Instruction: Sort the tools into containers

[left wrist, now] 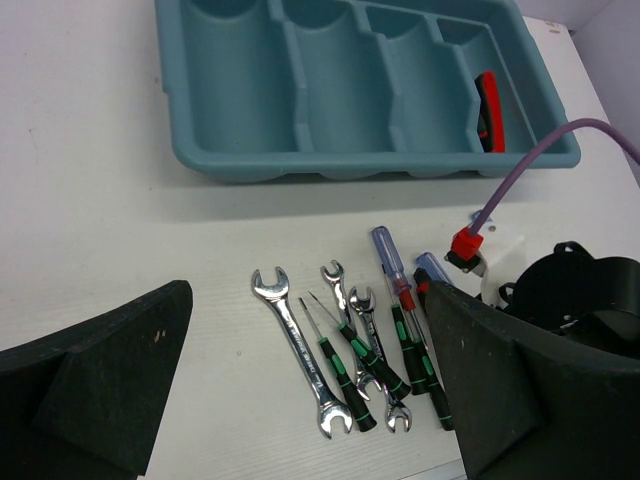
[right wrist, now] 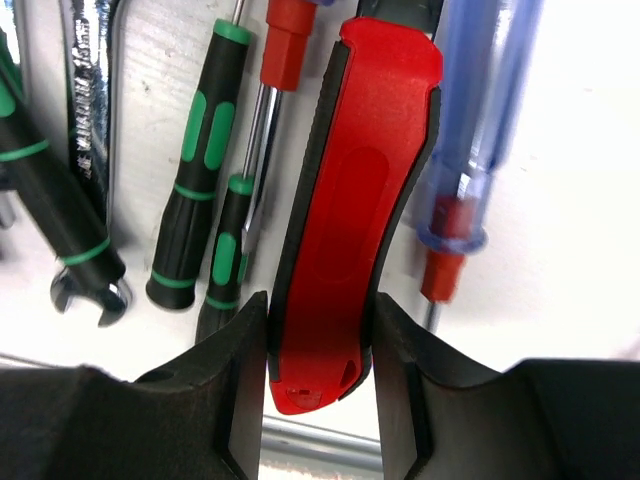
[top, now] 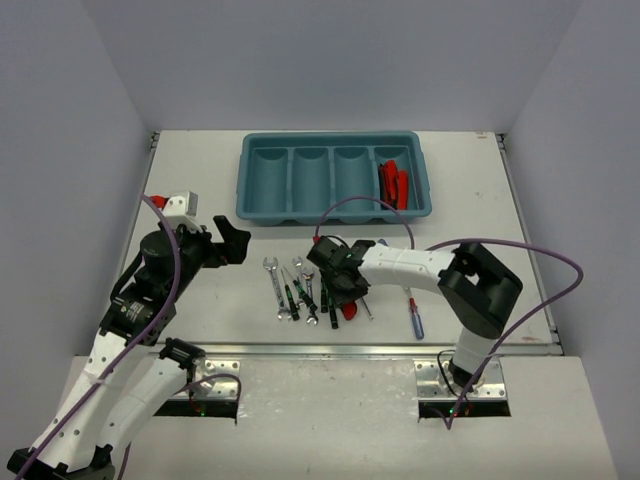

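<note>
A teal tray [top: 268, 212] with four long compartments stands at the back; two red-and-black utility knives [top: 393, 183] lie in its rightmost one, and one shows in the left wrist view [left wrist: 487, 110]. Silver wrenches [left wrist: 298, 349], green-black drivers [left wrist: 374, 356] and blue-handled screwdrivers [left wrist: 388, 258] lie in a pile in front of the tray. My right gripper [top: 345, 292] is down at the pile's right side, shut on a red-and-black utility knife [right wrist: 355, 220]; both fingers press its sides [right wrist: 320, 372]. My left gripper [top: 232, 240] is open and empty, left of the pile [left wrist: 310, 400].
A blue-handled screwdriver [top: 413, 312] lies apart on the right, near the table's front edge. Green-black drivers [right wrist: 195, 180] and another blue screwdriver [right wrist: 470, 150] lie close on both sides of the gripped knife. A metal rail [top: 330, 350] runs along the front edge.
</note>
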Controlling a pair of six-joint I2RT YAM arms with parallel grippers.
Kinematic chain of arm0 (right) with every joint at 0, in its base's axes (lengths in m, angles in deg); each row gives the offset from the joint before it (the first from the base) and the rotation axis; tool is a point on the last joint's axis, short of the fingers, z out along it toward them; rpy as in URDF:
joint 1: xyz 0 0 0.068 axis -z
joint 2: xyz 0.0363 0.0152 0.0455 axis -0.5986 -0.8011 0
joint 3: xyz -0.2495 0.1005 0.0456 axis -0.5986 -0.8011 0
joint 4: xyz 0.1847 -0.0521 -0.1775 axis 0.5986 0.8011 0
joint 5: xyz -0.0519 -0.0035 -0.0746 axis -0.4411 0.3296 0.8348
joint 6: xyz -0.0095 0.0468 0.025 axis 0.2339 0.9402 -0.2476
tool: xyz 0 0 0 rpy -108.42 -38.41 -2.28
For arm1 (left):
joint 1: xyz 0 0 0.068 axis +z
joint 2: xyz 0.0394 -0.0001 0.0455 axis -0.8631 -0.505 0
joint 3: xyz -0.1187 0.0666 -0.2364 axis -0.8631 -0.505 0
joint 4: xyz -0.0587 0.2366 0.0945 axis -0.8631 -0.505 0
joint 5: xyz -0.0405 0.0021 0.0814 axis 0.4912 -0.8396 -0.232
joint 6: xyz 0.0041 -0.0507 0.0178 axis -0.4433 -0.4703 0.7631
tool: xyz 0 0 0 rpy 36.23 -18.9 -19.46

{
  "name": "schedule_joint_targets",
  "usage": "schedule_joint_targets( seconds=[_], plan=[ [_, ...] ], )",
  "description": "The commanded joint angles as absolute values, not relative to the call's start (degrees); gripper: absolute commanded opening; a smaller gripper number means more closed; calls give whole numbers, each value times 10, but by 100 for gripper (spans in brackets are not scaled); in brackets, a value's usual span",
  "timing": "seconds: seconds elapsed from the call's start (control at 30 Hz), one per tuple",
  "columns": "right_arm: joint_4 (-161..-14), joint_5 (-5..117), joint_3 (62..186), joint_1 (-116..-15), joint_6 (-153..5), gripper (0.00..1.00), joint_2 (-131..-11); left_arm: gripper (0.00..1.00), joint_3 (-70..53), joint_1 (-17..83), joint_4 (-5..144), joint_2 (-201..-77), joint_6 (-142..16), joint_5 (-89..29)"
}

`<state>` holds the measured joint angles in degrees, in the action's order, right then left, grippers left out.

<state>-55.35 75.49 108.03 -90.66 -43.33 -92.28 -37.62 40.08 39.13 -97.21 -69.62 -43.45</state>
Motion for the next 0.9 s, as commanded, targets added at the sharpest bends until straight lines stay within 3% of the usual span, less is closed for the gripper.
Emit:
schedule_joint_targets(
  seconds=[0.0, 0.2, 0.33, 0.5, 0.77, 0.87],
  plan=[
    [-515, 801, 1110, -910, -440, 22, -842, 100, -377, 395, 412, -968, -698, -433],
    [-484, 811, 1165, -855, -496, 21, -814, 100, -377, 395, 412, -969, -698, -435],
    [-465, 795, 1259, -745, -556, 21, -835, 100, -377, 394, 411, -969, -698, -437],
    [-403, 773, 1440, -640, -633, 22, -931, 100, -377, 394, 411, -969, -698, -435],
    [-329, 781, 1694, -563, -693, 23, -1118, 100, -377, 391, 411, -964, -699, -438],
    [-317, 783, 1753, -541, -707, 28, -1171, 100, -378, 389, 410, -960, -700, -439]
  ],
)
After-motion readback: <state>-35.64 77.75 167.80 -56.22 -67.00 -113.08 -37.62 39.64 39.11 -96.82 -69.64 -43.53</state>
